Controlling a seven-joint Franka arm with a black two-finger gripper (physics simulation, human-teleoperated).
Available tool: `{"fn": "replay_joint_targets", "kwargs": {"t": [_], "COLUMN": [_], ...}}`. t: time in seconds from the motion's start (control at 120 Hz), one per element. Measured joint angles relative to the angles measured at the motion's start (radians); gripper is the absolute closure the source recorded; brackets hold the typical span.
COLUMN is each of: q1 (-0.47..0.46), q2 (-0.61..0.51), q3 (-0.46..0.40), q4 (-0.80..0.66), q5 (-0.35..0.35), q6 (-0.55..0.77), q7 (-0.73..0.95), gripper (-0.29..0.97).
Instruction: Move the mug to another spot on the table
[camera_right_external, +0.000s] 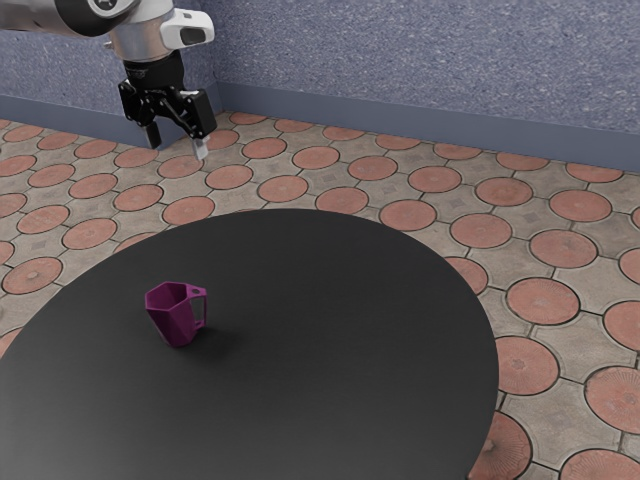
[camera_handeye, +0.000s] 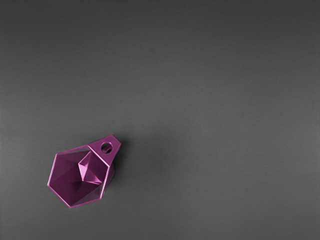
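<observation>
Claw: my claw hangs spread and holds nothing, high above the mug and well apart from it, on its wall side.
Mug: the purple faceted mug stands upright on the black counter, with nothing touching it.
Heading: its handle points toward the exterior view's right; the mouth faces up, and the wrist view looks straight down into it.
Long axis: vertical, as I judge it, from a narrow base to a wider six-sided rim.
Step in hand: the approach, I'd say; the grasp has not begun.
Doing it well: I would bring the claw over the mug first, since the mug sits off-centre in the wrist view, and only then descend. I'd turn the fingers to take two opposite flat sides of the rim, clear of the handle. The walls slope, so a shallow pinch may slip; I'd go low.
Counter: bare dark surface lies all round the mug, leaving room to set it down.
Floor: round-patterned tiles lie beyond the counter's edge.
</observation>
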Motion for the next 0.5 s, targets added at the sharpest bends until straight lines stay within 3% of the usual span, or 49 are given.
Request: {"fn": "replay_joint_targets", "kwargs": {"t": [0.333, 0.417, 0.5], "q1": [-0.037, -0.070, -0.036], "q2": [0.007, 0.049, 0.111], "q3": [0.037, 0.083, 0.104], "q4": [0.024, 0.030, 0.028], "q5": [0.002, 0.000, -0.004], "q6": [-0.003, -0.006, -0.006], "q7": [-0.016, -0.032, -0.047], "gripper": [0.00, 0.00, 0.00]}}
